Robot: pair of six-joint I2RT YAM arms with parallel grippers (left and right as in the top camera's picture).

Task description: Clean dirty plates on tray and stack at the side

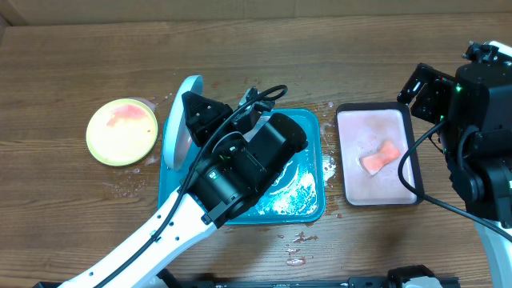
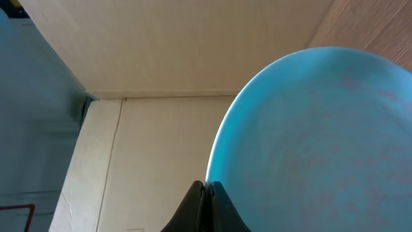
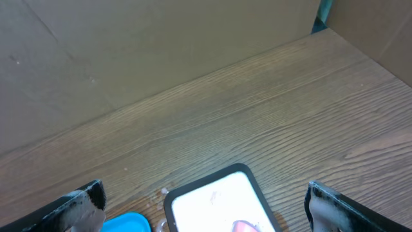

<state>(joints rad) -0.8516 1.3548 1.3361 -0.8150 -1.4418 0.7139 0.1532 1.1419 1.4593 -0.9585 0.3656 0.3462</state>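
Note:
My left gripper (image 1: 192, 108) is shut on the rim of a pale blue plate (image 1: 180, 120), which stands tilted on edge over the left side of the teal tray (image 1: 312, 204). In the left wrist view the plate (image 2: 322, 142) fills the right side, its edge pinched between the closed fingertips of the gripper (image 2: 207, 185). A yellow-green plate (image 1: 122, 132) with a red smear lies flat on the table left of the tray. My right gripper (image 1: 424, 92) hangs open at the far right, holding nothing (image 3: 206, 200).
A black-rimmed pink tray (image 1: 416, 160) with an orange sponge (image 1: 381, 156) sits right of the teal tray, below the right gripper (image 3: 212, 193). Foam and water cover the teal tray's floor. Droplets lie on the wood around both trays. A cardboard wall stands behind.

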